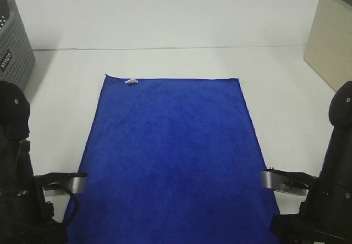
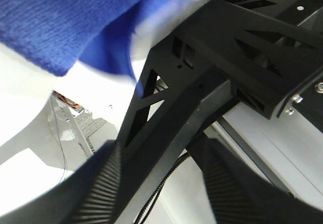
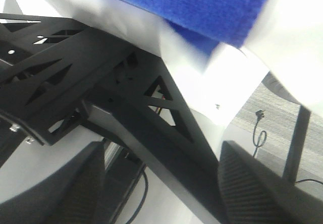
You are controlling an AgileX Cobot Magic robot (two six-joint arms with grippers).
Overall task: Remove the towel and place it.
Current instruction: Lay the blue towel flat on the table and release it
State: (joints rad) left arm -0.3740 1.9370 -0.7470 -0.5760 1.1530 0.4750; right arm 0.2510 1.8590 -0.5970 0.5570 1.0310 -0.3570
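Grasping is the step in hand: the towel (image 1: 170,150) lies spread flat on the white table (image 1: 165,24), reaching the near edge, its white tag (image 1: 131,81) at the far left corner. Each arm should probably pinch a near corner low and evenly, so the cloth lifts without bunching. The left gripper (image 2: 161,199) and right gripper (image 3: 161,193) both have fingers apart, holding nothing, close to those corners.

Plush matt cloth towel (image 1: 170,156); smooth white table (image 1: 165,24)
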